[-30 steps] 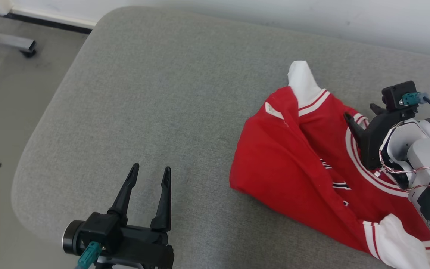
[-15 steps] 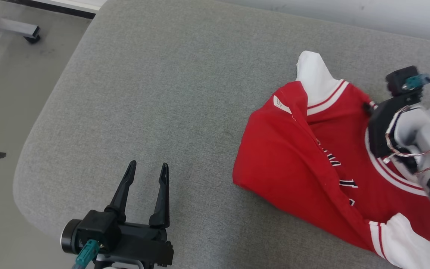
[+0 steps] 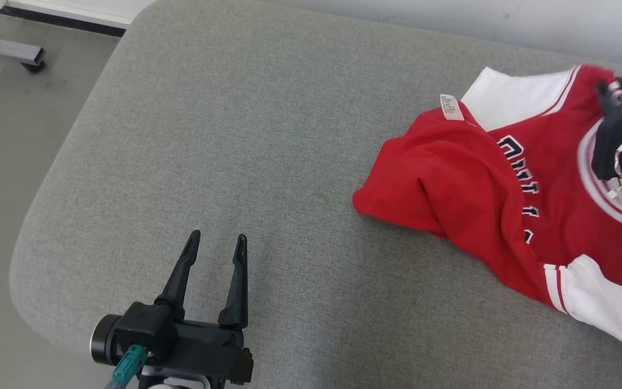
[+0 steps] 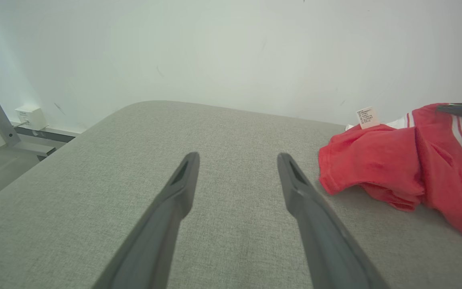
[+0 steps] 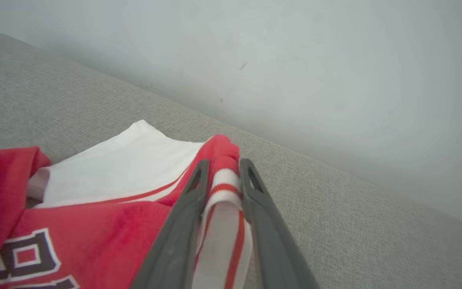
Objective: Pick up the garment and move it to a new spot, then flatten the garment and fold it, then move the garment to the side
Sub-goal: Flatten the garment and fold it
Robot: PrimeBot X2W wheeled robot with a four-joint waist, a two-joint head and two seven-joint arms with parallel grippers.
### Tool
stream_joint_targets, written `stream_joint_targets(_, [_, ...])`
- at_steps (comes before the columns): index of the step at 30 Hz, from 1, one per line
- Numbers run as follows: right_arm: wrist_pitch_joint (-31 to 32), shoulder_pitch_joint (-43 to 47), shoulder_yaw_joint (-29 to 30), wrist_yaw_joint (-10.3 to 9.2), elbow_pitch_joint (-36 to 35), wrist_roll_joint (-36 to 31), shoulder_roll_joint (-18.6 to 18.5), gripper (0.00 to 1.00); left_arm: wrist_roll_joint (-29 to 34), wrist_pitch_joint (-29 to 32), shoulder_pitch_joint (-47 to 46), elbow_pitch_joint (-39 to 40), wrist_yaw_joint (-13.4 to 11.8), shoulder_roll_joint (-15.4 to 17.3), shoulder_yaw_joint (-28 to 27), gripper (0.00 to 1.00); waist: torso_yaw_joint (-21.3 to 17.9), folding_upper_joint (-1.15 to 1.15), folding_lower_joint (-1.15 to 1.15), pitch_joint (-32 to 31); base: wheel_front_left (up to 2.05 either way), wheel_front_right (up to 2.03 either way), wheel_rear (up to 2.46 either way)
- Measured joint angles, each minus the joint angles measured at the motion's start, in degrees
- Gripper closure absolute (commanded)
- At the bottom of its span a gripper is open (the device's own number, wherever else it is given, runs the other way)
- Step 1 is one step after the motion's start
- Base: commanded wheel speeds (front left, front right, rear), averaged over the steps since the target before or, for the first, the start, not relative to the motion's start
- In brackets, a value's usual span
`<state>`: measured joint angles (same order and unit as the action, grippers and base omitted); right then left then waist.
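The right pincer point(image 5: 223, 168) has its jaws drawn nearly together on a fold of the garment's point(image 3: 451, 178) white-and-red striped trim point(image 5: 222, 192). The trim runs up between the two fingers and pokes out just past the tips. The rest of the red garment trails back below and to the left of that pincer, crumpled on the grey padded surface point(image 3: 268, 135). A white sleeve point(image 3: 511, 97) lies just beside the fingers and a small label point(image 3: 452, 107) lies further left.

The left pincer point(image 3: 218, 237) stands wide open with nothing in it, well above the padding. The nearest red fold lies off to its right, well apart from it.

From where I stand, this looks like the pick-and-carry step. The bite is on a narrow edge only, so I'd want a firm squeeze and a smooth, unhurried lift. The lift should go high enough that the bulk hangs free, not dragging and bunching. The bare padding ahead of the left pincer seems the sensible spot to set it down, within reach of both arms for flattening.
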<state>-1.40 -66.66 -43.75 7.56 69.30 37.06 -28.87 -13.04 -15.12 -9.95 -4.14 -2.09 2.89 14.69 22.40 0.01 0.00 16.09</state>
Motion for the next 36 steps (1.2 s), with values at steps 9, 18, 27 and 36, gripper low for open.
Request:
stream_joint_targets(9, [-10.3,1.8,1.3,0.00,0.4,0.4,2.0,0.00,1.9,0.0,1.4,-0.9,0.7,0.0,-2.4,0.00,-1.7,0.00,-0.01,-3.0,0.00,0.00,0.00])
stream_joint_targets(18, [-13.6,11.8,9.5,0.00,-17.1,0.9,-0.7,0.00,4.0,0.0,5.1,-0.5,2.1,1.2,-8.1,0.00,-7.0,-0.01,-0.01,-7.3,0.00,0.00,0.00])
stream_joint_targets(27, [-13.7,35.3,26.7,-0.01,-40.3,-6.9,1.1,0.00,5.0,0.0,7.7,0.2,2.6,2.2,-11.7,0.00,-13.8,-0.01,-0.01,-10.3,0.00,0.00,0.00])
stream_joint_targets(36, [-13.7,56.2,37.9,-0.01,-56.1,-13.7,10.0,0.00,5.9,0.0,8.4,0.1,3.2,2.2,-12.8,0.00,-17.7,-0.01,-0.02,-13.0,0.00,0.00,0.00])
